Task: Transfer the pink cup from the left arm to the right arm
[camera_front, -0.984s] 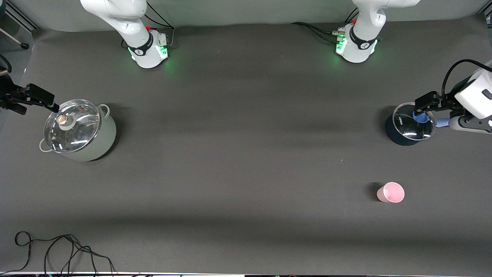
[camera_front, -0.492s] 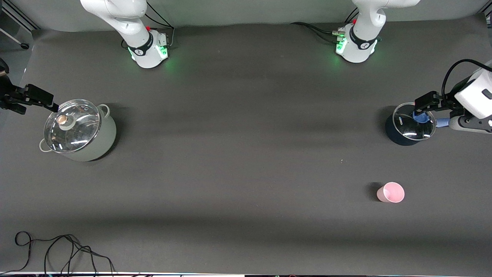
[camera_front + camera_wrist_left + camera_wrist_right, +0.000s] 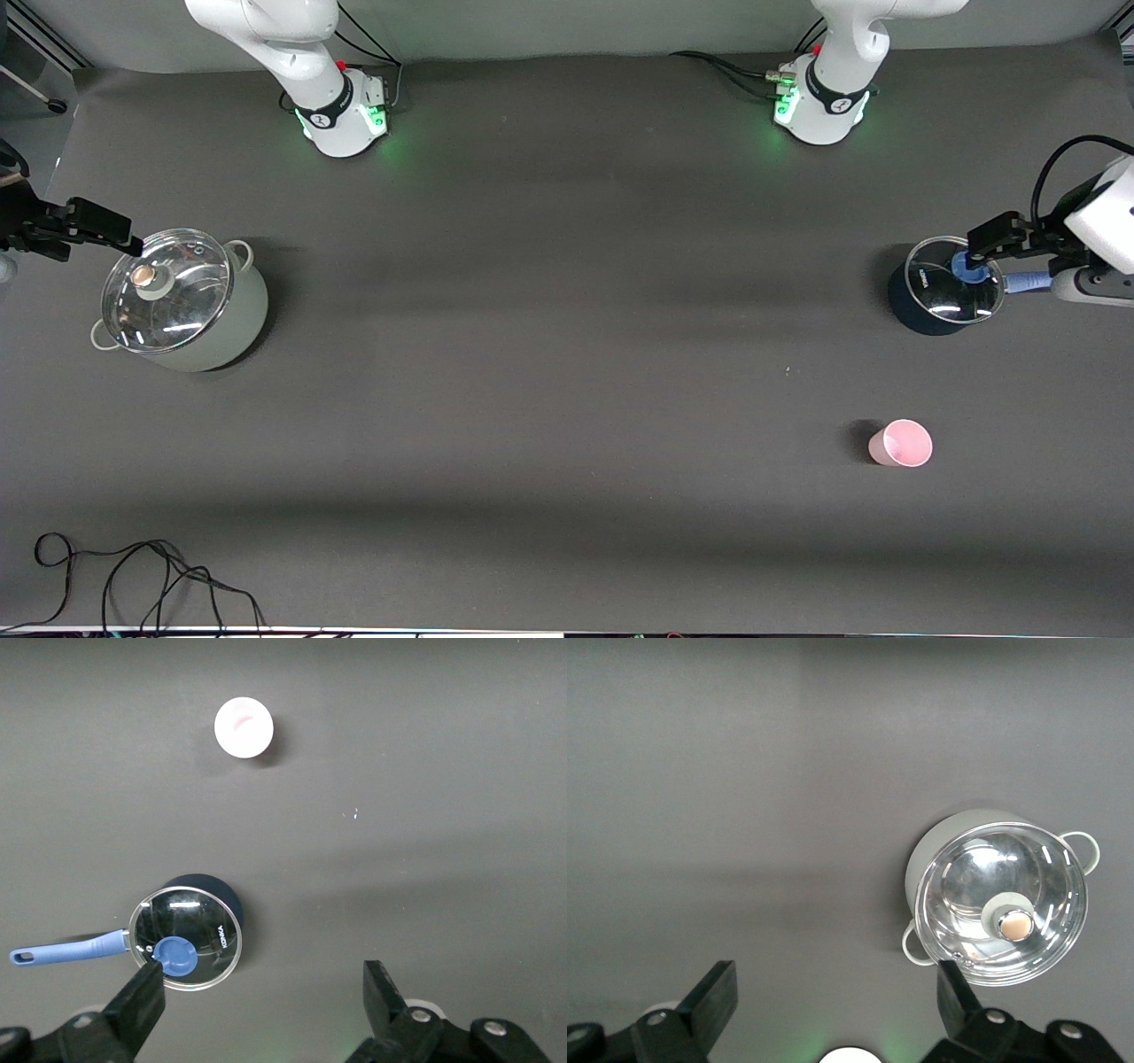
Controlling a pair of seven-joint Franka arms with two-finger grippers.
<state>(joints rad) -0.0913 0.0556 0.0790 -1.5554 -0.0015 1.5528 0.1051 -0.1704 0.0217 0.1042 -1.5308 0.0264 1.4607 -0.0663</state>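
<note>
The pink cup [image 3: 900, 443] stands upright on the dark table, nearer to the front camera than the dark blue saucepan [image 3: 939, 288], with nothing touching it. It also shows in the left wrist view [image 3: 244, 726]. My left gripper [image 3: 997, 237] hangs open and empty over the saucepan's lid, well apart from the cup; its jaws stand wide in the left wrist view [image 3: 263, 997]. My right gripper [image 3: 89, 226] is open and empty beside the pale green pot [image 3: 182, 301] at the right arm's end of the table, its jaws wide in the right wrist view [image 3: 833, 1001].
The saucepan has a glass lid with a blue knob [image 3: 177, 955] and a blue handle [image 3: 66, 948]. The pale green pot carries a glass lid [image 3: 1001, 904]. A black cable [image 3: 133, 576] lies near the table's front edge at the right arm's end.
My left gripper has drifted a little toward the left arm's end of the table. My right gripper has shifted slightly beside the pot. The cup has not moved.
</note>
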